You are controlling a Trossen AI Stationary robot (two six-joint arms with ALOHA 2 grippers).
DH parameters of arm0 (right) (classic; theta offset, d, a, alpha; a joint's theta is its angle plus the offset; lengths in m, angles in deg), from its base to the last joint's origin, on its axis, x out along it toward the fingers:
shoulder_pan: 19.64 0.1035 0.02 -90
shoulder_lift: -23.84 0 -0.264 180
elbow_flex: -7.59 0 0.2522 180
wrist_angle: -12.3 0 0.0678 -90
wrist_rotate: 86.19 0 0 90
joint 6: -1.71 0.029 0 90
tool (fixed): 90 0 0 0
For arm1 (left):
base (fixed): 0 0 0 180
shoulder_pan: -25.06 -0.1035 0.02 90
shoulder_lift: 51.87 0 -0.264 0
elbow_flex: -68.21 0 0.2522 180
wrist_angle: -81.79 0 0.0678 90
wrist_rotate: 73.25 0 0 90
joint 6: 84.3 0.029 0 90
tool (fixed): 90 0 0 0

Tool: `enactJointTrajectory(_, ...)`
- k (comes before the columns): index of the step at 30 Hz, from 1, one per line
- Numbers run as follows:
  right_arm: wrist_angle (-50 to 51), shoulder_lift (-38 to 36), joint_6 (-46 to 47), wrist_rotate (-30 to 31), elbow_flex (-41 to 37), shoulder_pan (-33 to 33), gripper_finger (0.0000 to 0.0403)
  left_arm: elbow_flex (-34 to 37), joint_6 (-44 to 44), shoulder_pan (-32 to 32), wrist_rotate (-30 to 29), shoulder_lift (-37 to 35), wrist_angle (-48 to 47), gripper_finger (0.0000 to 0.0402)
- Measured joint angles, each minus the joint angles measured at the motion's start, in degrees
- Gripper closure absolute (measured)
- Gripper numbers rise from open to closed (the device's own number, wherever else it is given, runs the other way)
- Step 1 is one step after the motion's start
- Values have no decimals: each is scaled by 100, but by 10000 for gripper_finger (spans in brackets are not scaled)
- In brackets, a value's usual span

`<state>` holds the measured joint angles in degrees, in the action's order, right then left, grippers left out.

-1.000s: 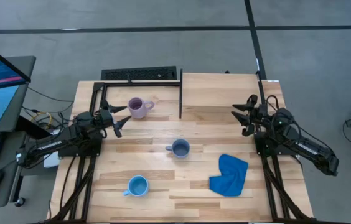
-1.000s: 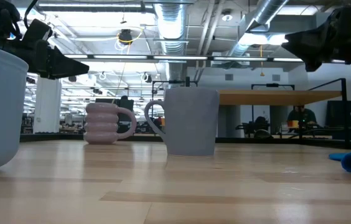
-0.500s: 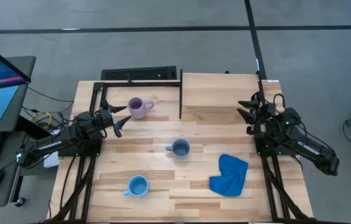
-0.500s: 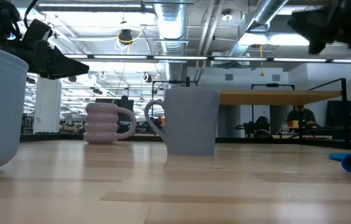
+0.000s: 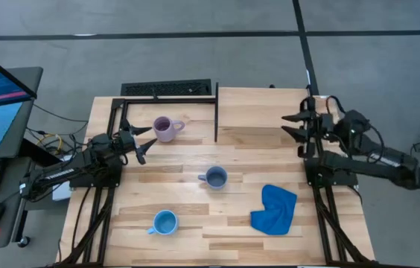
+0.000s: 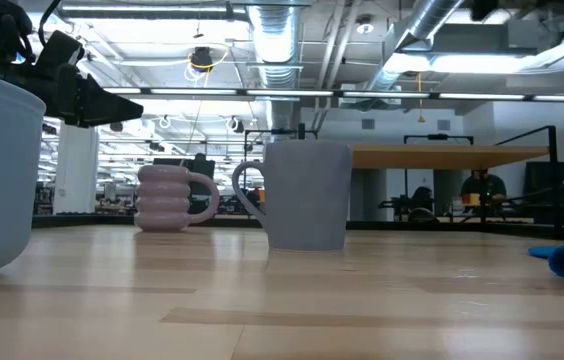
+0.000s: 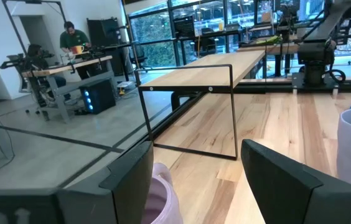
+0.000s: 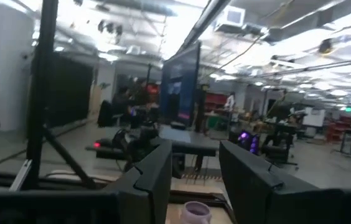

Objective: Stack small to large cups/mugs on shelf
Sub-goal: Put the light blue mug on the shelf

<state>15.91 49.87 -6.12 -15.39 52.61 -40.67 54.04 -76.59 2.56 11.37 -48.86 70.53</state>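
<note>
Working from the largest item down, the tabletop (image 5: 195, 216) carries every task object, and the shelf (image 5: 262, 108) occupies its far right portion, bounded on its inner edge by a thin black bar (image 5: 217, 112).

The right gripper (image 5: 293, 125) hangs over the shelf's right end, fingers parted, nothing between them. The left gripper (image 5: 141, 141) waits at the table's left side, fingers spread wide and empty.

No mug is on the shelf. The grey-blue mug (image 5: 215, 177) stands near the table centre. The light blue mug (image 5: 164, 222) stands near the front edge, left of centre. The purple mug (image 5: 164, 128) stands at the far left, just beside the left gripper, handle pointing toward the black bar.

Governing relation: the purple mug lies directly ahead of the left gripper, with the shelf beyond the bar to its right. The left arm is judged nearer to it; the grey-blue mug sits roughly between both arms.
</note>
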Motion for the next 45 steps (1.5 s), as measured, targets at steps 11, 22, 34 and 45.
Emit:
enactJointTrajectory(11,986,1922,-136,-8,1731,1357,260,-2,0,1,1,-1,0,166)
enactJointTrajectory(22,1166,3326,-859,480,2526,2666,261,0,-2,1,1,-1,0,166)
enactJointTrajectory(34,1149,4358,-761,598,2585,2994,270,0,-26,1,1,0,0,166)
enactJointTrajectory(45,1089,4567,-7,585,2584,3158,269,-2,-26,1,3,0,0,166)
